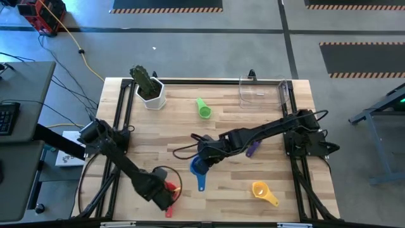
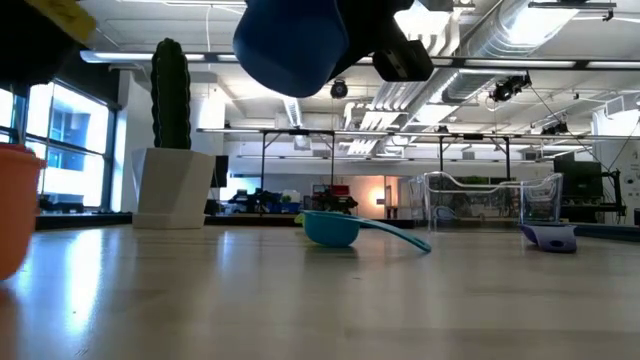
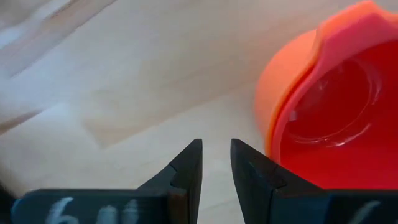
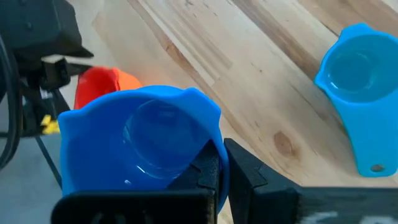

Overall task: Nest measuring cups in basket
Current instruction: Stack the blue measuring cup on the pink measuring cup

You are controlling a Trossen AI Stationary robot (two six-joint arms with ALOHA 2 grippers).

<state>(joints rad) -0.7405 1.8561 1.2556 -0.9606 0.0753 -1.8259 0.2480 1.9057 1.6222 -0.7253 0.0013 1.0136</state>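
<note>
Wood table (image 1: 240, 183), blue cup (image 4: 140, 146) in right pincer (image 4: 221, 165)

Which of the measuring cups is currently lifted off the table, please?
The darker blue cup, gripped at its rim by the shut right gripper and raised above the table. The teal, green, yellow and purple cups lie on the wood.

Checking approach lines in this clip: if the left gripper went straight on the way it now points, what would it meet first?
Probably bare table. In its wrist view the left gripper aims at wood with its jaws a little apart, and the red cup nested in the orange cup sits just beside that line. Depth is unclear, so a graze is possible.
</note>
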